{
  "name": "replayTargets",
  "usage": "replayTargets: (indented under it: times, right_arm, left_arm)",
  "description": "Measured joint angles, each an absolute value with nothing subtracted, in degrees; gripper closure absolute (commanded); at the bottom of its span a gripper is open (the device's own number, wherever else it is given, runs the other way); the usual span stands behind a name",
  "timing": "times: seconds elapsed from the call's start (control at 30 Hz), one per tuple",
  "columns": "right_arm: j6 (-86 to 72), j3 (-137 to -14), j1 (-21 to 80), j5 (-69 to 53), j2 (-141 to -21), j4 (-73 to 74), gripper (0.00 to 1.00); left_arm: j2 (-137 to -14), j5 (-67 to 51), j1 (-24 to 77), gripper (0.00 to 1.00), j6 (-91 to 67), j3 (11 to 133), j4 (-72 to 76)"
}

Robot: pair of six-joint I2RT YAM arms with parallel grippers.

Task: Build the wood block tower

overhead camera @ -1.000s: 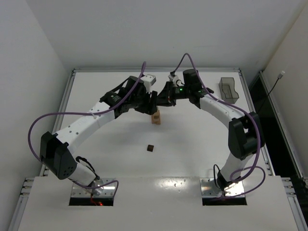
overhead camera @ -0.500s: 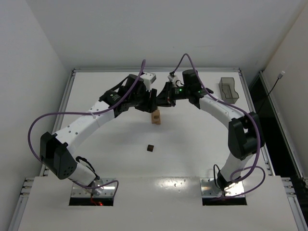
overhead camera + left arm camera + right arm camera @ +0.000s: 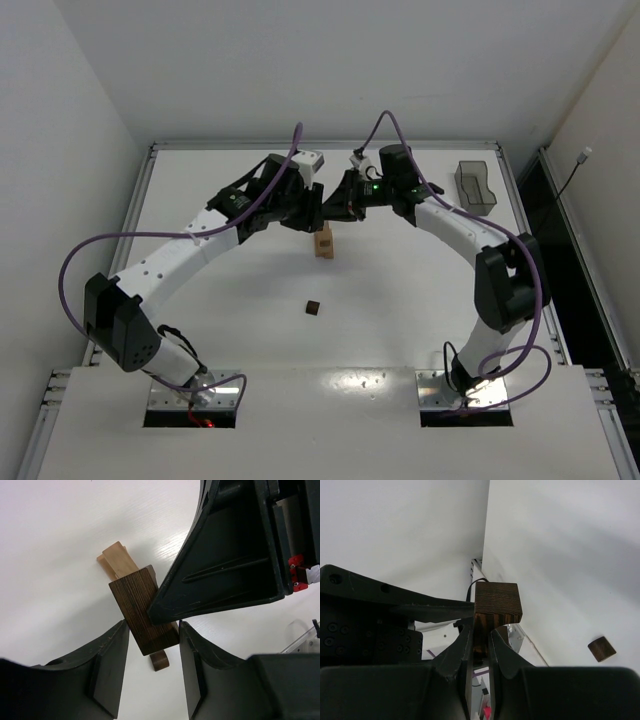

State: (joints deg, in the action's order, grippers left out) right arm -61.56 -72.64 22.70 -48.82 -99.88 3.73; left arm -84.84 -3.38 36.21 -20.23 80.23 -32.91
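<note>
At the far middle of the table (image 3: 250, 320), the right gripper (image 3: 480, 636) pinches a dark block (image 3: 497, 604) over the tower (image 3: 323, 245); the left gripper (image 3: 152, 642) stands spread astride it.

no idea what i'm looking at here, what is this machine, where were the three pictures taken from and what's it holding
It is a robot: a left arm and a right arm bolted to a white table, each ending in a two-fingered hand. The wide picture comes from a camera above and behind them. The two close-ups come from cameras on the wrists, so the black shapes are the hands' own fingers. On the table stand a small wooden tower, a loose brown block and a grey tray. The right hand pinches a dark block over the tower. The left hand has a finger on either side of that block; whether it grips, I cannot tell.
</note>
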Motion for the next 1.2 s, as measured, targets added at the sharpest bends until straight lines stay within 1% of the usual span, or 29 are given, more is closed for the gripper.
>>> replayTargets:
  times: [0.13,0.17,0.27,0.43,0.47,0.6,0.63,0.67,0.7,0.73,0.77,0.8,0.9,0.93,0.97,1.2]
  right_arm:
    - [-60.9,-72.6,22.7,-47.4,-99.5,4.8,1.00]
    - [-60.6,-72.6,22.7,-46.8,-99.2,5.3,1.00]
    - [-59.9,-72.6,22.7,-44.7,-98.1,6.6,1.00]
    - [-59.4,-72.4,22.7,-40.9,-96.1,8.0,1.00]
    - [-59.3,-72.4,22.7,-40.5,-95.9,8.1,1.00]
    - [-59.3,-72.4,22.8,-39.3,-95.3,8.8,1.00]
    - [-59.2,-72.4,22.8,-39.1,-95.2,9.0,1.00]
    - [-59.1,-72.4,22.9,-38.9,-95.2,9.1,0.92]
    - [-59.1,-72.4,22.9,-38.8,-95.2,9.3,0.78]
    - [-58.9,-72.4,22.9,-38.6,-95.1,9.4,0.59]
    - [-58.5,-72.4,22.9,-37.7,-95.1,9.9,0.51]
    - [-58.5,-72.4,22.7,-37.0,-95.1,10.3,0.32]
    - [-57.8,-72.3,21.8,-35.1,-95.1,11.4,0.19]
    - [-57.6,-72.3,21.3,-34.5,-95.1,11.6,0.17]
    - [-57.1,-72.3,20.8,-34.0,-95.1,11.8,0.16]
    - [-51.3,-72.3,16.7,-31.1,-94.8,13.8,0.16]
  left_arm:
    - [-85.2,-3.4,36.2,0.60,-20.2,80.2,-32.7]
    - [-85.3,-3.4,36.2,0.63,-20.2,80.2,-32.7]
    - [-85.3,-3.4,36.2,0.64,-20.4,80.2,-32.1]
    - [-85.3,-3.6,36.3,0.76,-20.9,80.2,-30.7]
    - [-85.3,-3.6,36.3,0.81,-21.0,80.2,-30.4]
    - [-85.3,-3.7,36.3,0.94,-21.3,80.2,-30.1]
    - [-85.3,-3.7,36.3,1.00,-21.3,80.2,-30.1]
    - [-85.3,-3.7,36.3,1.00,-21.3,80.2,-30.1]
    - [-85.3,-3.8,36.3,1.00,-21.3,80.2,-30.2]
    - [-85.3,-3.8,36.3,1.00,-21.3,80.2,-30.3]
    - [-85.3,-3.7,36.3,1.00,-21.2,80.2,-30.8]
    - [-85.3,-3.6,36.3,1.00,-21.1,80.2,-31.3]
    - [-85.3,-3.3,36.3,1.00,-21.0,80.2,-32.3]
    - [-85.3,-3.2,36.2,1.00,-21.0,80.2,-32.4]
    - [-85.3,-3.2,36.3,1.00,-21.1,80.2,-32.6]
    - [-85.2,-1.4,36.2,1.00,-21.1,79.3,-33.3]
